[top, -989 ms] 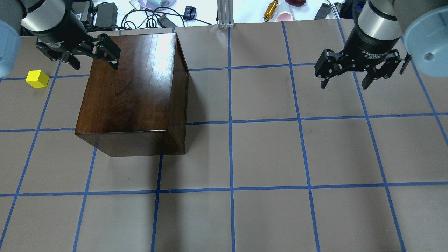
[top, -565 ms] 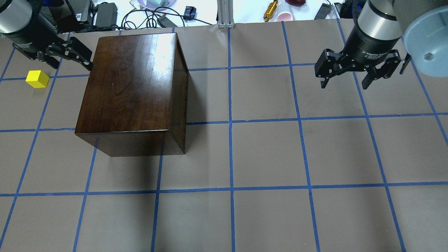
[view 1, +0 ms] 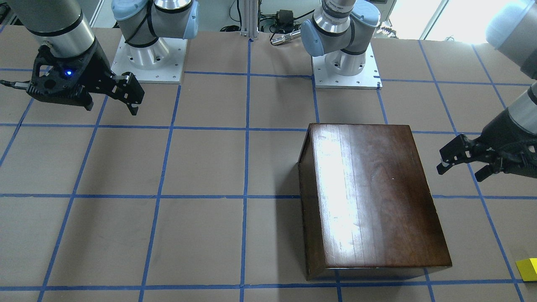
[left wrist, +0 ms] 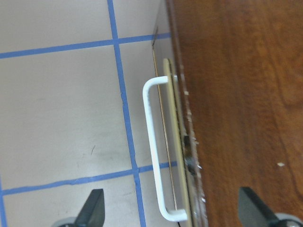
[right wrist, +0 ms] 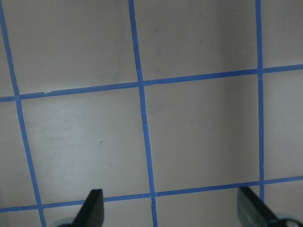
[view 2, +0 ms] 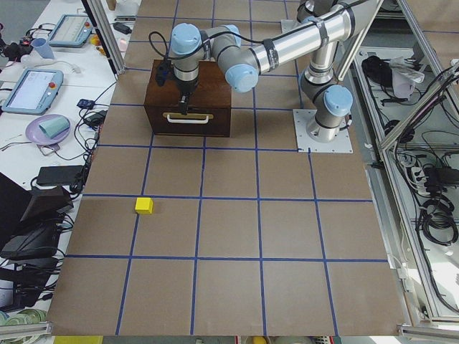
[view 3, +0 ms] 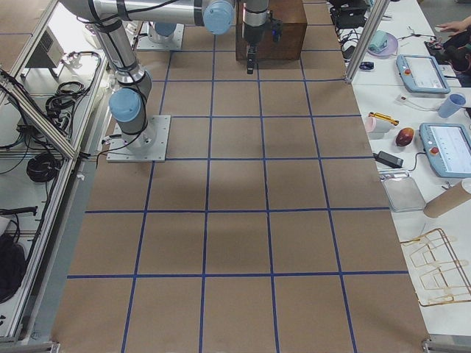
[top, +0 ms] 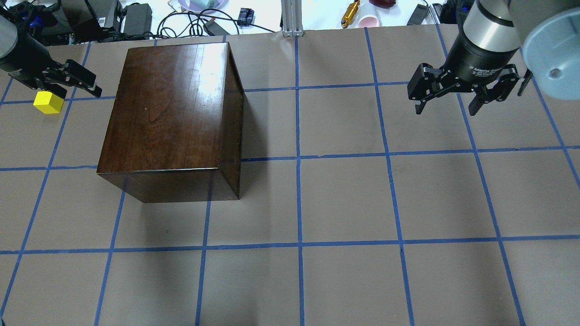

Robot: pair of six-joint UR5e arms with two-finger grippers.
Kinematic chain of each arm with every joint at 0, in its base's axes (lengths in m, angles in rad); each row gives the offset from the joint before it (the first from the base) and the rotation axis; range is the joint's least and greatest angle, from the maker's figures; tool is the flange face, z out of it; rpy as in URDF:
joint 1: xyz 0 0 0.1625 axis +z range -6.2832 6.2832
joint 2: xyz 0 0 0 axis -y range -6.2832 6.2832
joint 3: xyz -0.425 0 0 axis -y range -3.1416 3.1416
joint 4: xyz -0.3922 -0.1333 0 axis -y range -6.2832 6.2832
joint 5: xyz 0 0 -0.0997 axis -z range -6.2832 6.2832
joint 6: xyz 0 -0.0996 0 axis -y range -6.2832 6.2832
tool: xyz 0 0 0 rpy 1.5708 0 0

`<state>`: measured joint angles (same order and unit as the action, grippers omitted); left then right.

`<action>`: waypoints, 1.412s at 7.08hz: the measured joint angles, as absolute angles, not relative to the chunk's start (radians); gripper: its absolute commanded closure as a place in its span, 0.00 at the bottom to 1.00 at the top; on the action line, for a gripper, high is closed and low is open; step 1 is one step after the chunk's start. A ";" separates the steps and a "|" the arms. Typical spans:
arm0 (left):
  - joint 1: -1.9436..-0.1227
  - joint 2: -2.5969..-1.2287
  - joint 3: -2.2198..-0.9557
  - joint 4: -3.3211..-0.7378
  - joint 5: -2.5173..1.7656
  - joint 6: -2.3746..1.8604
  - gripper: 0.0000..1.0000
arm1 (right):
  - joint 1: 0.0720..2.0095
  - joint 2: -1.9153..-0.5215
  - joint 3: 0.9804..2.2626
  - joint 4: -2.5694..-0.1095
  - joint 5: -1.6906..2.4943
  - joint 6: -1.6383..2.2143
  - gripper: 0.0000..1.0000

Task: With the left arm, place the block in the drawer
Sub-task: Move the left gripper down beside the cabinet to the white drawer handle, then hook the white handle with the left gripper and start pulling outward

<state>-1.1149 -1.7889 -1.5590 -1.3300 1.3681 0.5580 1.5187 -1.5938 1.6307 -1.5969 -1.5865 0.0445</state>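
The yellow block [top: 48, 102] lies on the table left of the dark wooden box [top: 172, 113]; it also shows in the front view [view 1: 528, 268] and the left side view [view 2: 144, 206]. The drawer [view 2: 188, 118] is shut, its front panel on the box's left side. Its pale pull [left wrist: 154, 146] shows in the left wrist view, between my open fingers. My left gripper [top: 74, 93] is open and empty, between block and box, above the drawer front; it also shows in the front view [view 1: 459, 174]. My right gripper [top: 446, 108] is open and empty at the far right.
Brown paper with a blue tape grid covers the table [top: 344, 199]. Cables, chargers and small items lie beyond the far edge [top: 190, 18]. The right wrist view shows only bare paper [right wrist: 189, 132]. Both arm bases [view 1: 344, 63] stand at the robot's side.
My left gripper has moved left off the box's far-left corner to the space between box and block. The right arm, box and block have not moved.
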 measured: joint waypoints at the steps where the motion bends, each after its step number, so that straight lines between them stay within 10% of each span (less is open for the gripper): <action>1: -1.093 -1.822 -1.557 -1.318 1.337 0.576 0.00 | 1.519 -1.594 1.631 -1.597 -1.586 0.044 0.00; 10: -1.022 -1.970 -1.570 -1.347 1.209 0.621 0.00 | 1.519 -1.594 1.631 -1.597 -1.586 0.044 0.00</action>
<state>-1.0217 -1.9702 -1.5701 -1.3469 1.2089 0.6214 1.5187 -1.5938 1.6307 -1.5969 -1.5861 0.0445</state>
